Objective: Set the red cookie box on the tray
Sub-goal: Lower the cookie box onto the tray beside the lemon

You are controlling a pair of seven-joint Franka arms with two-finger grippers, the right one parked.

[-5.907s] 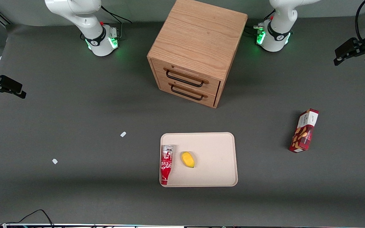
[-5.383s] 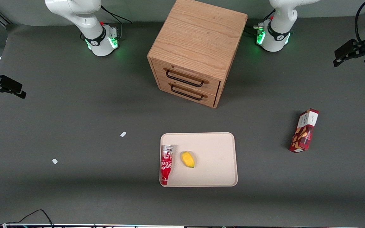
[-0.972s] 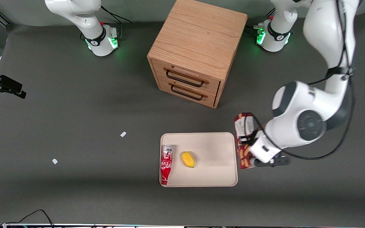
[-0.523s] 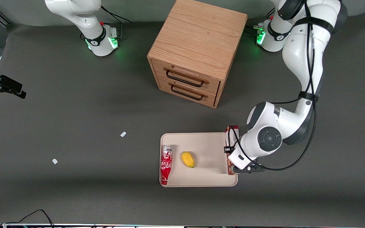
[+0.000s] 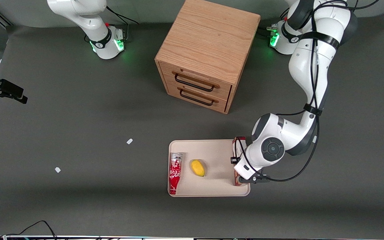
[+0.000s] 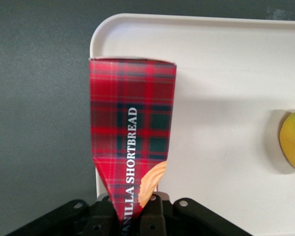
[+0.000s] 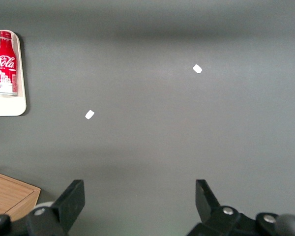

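Observation:
The red cookie box point(image 6: 132, 123), tartan-patterned with white "SHORTBREAD" lettering, is clamped around its middle in my left gripper point(image 6: 132, 215), which is shut on it. Black fingers point(image 6: 156, 212) press both faces of the carton. The box hangs lengthwise over the edge strip of the cream tray point(image 6: 226, 73) nearest the working arm's end. In the front view only the box's ends point(image 5: 238, 144) peek out from under the arm's wrist point(image 5: 266, 151), above the tray point(image 5: 218, 150). Whether the box touches the tray cannot be told.
A red-and-white soda bottle point(image 5: 175, 172) lies along the tray's edge toward the parked arm's end, with a yellow fruit point(image 5: 197, 167) beside it. A wooden two-drawer cabinet point(image 5: 208, 53) stands farther from the camera. Two white scraps point(image 5: 129, 141) point(image 5: 57, 169) lie on the grey table.
The box once lay on the table toward the working arm's end. The gripper now holds it and, over the last second, carried it sideways from beside the tray to over its edge.

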